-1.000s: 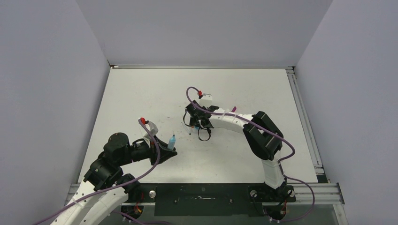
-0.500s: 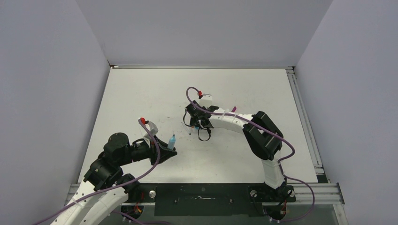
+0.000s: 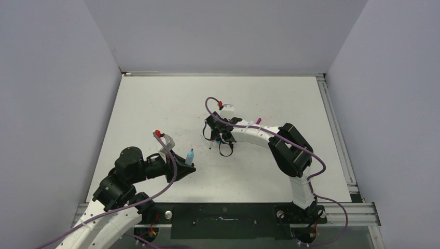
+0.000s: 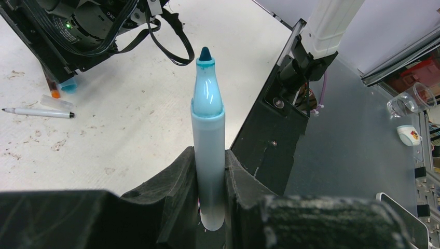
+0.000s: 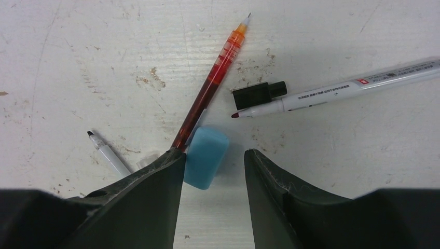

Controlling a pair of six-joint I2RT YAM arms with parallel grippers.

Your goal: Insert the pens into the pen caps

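My left gripper (image 3: 188, 164) is shut on a pale-blue marker (image 3: 189, 155) and holds it upright near the table's front left. In the left wrist view the marker (image 4: 208, 129) has a bare teal tip and is clamped between both fingers. My right gripper (image 3: 218, 139) is low over mid-table, open (image 5: 214, 155). A short light-blue cap (image 5: 206, 155) lies between its fingers, against the left finger (image 5: 155, 181). A red pen (image 5: 210, 88) runs out from under that finger. A thin white pen with a black tip (image 5: 108, 154) lies to the left.
A white pen with a red tip (image 5: 337, 91) and a black cap (image 5: 258, 94) lie just beyond the right finger. A small clear cap (image 5: 148, 158) lies by the left finger. The table (image 3: 155, 104) has grey walls on three sides and a metal rail in front.
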